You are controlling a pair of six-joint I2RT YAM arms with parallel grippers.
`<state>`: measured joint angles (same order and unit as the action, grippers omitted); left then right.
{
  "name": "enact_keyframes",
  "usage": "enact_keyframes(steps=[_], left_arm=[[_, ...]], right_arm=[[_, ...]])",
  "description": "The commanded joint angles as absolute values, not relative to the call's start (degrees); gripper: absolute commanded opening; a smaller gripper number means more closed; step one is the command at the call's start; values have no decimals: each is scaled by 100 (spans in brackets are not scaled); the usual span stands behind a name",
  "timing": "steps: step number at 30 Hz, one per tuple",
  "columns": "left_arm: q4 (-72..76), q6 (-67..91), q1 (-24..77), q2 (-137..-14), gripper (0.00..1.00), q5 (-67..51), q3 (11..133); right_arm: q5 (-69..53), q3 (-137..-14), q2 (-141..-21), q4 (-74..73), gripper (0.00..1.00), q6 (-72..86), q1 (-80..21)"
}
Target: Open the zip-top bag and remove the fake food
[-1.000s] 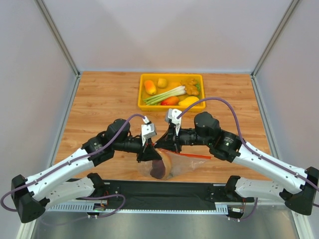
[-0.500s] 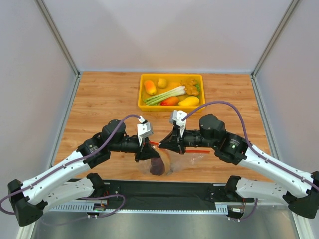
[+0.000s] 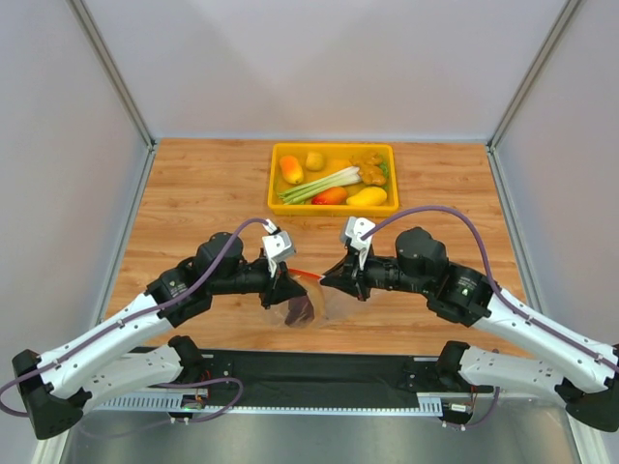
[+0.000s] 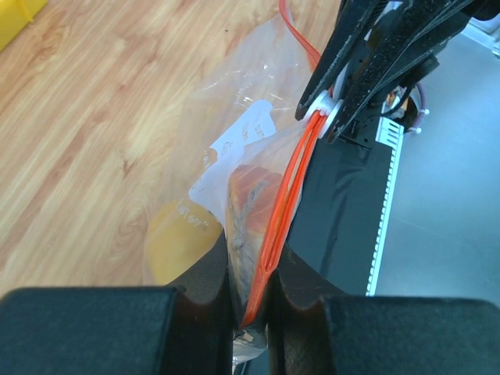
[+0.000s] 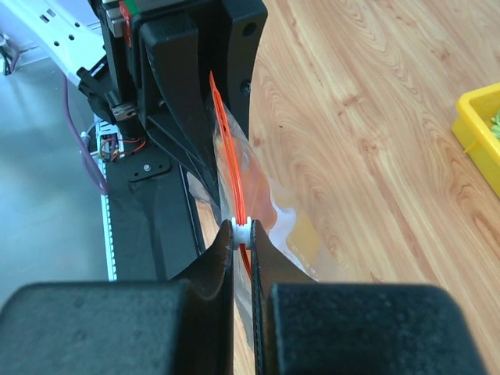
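the zip-top bag [image 3: 311,307] is hanging on the near side of the yellow tray [image 3: 275,180], well apart from it, stretched between both arms. the left gripper [image 4: 254,273] is clamping one end of the zip strip [image 4: 287,195], and the right gripper [image 5: 241,234] is squeezing shut on the white slider tab [image 5: 241,228]. the strip's long axis is running side to side, roughly parallel to the tray's near wall, so the slider's travel seems to be lying rightward, away from the left gripper. more strip is showing beyond the tab. the fake food [image 4: 248,205] is sagging in the pouch below. bare table [image 3: 193,193] is lying open on both sides. the table's near edge is sitting close in front of the bag.
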<state>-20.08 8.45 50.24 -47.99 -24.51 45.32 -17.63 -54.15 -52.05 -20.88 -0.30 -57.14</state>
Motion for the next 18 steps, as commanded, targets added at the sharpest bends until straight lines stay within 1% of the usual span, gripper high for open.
enact_keyframes(steps=[1, 9, 18], left_arm=[[-2285, 817, 4975, -4693, 0, -1829, 4834], [-2558, 888, 4869, -4702, 0, -1354, 4931], [-2759, 940, 4773, -4641, 0, -554, 4983]], right_arm=[[-1565, -5388, -4957, -2285, 0, -141, -5660], [-1328, -5317, -4843, -2373, 0, -149, -5625], [-809, -5159, -4790, -2549, 0, -132, -5502]])
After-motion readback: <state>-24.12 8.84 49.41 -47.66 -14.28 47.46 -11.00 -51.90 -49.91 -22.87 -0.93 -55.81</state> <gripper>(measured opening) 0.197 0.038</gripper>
